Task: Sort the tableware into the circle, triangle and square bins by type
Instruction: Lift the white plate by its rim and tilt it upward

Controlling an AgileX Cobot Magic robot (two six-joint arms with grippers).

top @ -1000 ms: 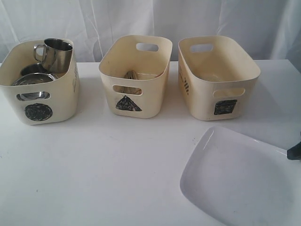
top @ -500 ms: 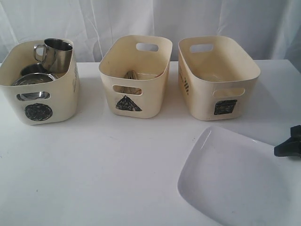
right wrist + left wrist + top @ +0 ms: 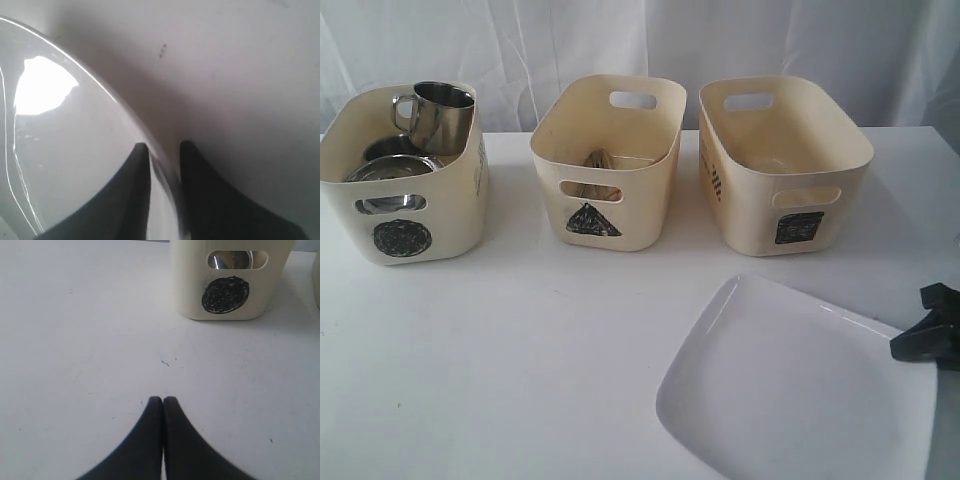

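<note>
Exterior view — big white plate [image 3: 790,390] lower right | right gripper [image 3: 162,148] pinching its rim | left gripper [image 3: 163,400] fingers pressed together | circle bin [image 3: 445,215] upper left

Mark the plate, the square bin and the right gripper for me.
plate [image 3: 790,390], exterior view, on its flat inner surface.
square bin [image 3: 755,215], exterior view, on its front wall.
right gripper [image 3: 164,146], right wrist view, midway between its fingertips, at the plate's rim.
</note>
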